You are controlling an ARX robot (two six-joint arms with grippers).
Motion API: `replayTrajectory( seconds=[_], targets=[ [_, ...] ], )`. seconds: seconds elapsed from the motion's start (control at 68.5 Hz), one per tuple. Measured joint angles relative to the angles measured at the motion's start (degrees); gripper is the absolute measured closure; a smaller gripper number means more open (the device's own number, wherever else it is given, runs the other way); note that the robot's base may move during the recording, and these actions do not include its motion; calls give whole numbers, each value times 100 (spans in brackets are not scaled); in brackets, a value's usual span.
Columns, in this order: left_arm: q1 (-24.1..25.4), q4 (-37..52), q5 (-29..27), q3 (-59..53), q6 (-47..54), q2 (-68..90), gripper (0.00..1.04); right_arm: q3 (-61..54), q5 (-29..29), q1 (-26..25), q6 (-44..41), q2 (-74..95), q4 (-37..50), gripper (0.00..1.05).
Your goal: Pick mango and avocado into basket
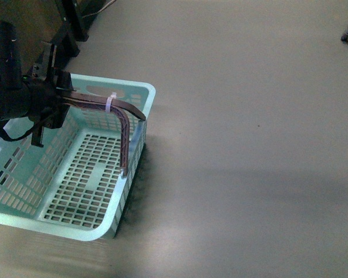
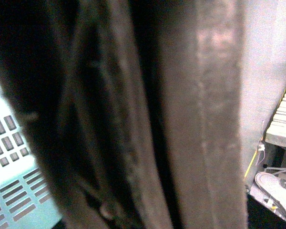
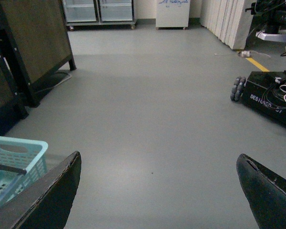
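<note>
Basket (image 1: pixel 140 95) on floor (image 1: pixel 249 145), near left. Left gripper (image 1: pixel 61 102) clamped on brown handle (image 1: pixel 125 117), just left of white zip tie (image 1: pixel 111 103). Left wrist view: handle (image 2: pixel 200 119) fills frame, blurred. Right gripper (image 3: pixel 159 187) spread wide, holding nothing, above floor right of basket. Black wheeled base (image 3: pixel 269 100) far right, lettering "DESIGNED" readable, rest cut off.

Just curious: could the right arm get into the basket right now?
Probably yes. The basket is open-topped and empty, and the right gripper is open near it; only the handle, held by the left gripper, crosses part of it.
</note>
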Motion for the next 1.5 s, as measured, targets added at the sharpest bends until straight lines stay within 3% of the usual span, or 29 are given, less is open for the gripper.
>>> replayTrajectory(
  seconds=[0.102,0.467,0.599,0.745,1.008,1.358,1.504],
  targets=[
    [-22,129,55,-160,-334,-136,90,0,-2,0,0,0,0,9],
    [-59,-120,22,-2046,-1141,-2776,90,0,-2,0,0,0,0,9],
    [66,-896,70,-2535,-1475,-4238,90,0,-2,0,0,0,0,9],
    [258,-2566,144,-2765,-1681,-6470,91,0,-2,0,0,0,0,9],
    [481,-4315,302,-2465,-1687,-8159,91,0,0,0,0,0,0,9],
    [321,-5591,378,-1934,-1390,-8909,91,0,-2,0,0,0,0,9],
    [269,-5626,369,-1934,-1298,-8931,91,0,-2,0,0,0,0,9]
  ],
)
